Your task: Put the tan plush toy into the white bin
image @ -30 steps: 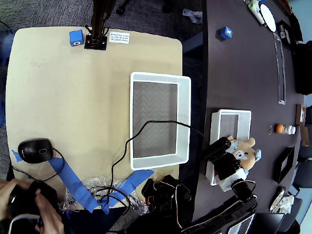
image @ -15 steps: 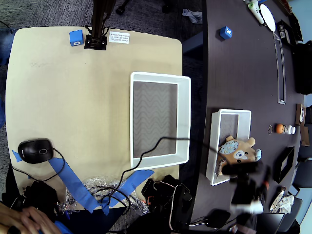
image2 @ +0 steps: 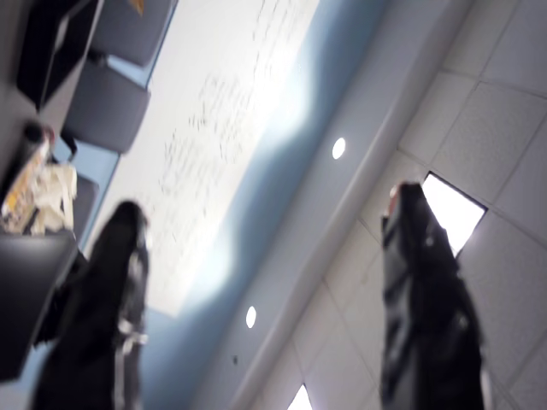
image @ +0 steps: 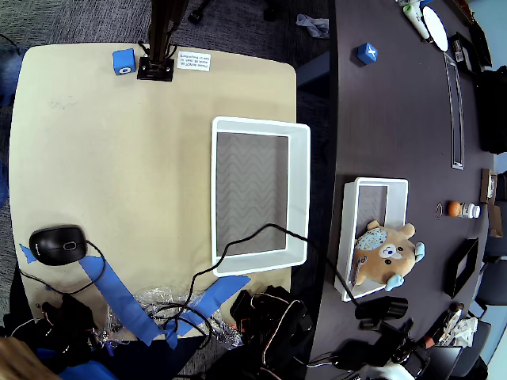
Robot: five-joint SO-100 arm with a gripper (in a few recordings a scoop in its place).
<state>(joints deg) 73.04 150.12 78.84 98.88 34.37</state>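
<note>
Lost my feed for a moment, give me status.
End effector open, empty, pointing at the ceiling. Tan bear-like plush toy lies in the small white plastic bin, partly over its rim. Nothing obstructing.

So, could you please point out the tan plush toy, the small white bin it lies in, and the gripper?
tan plush toy (image: 386, 254), overhead view, on its face patch.
small white bin (image: 375, 183), overhead view, on its far rim.
gripper (image2: 273, 307), wrist view, midway between its spread dark fingers.
</note>
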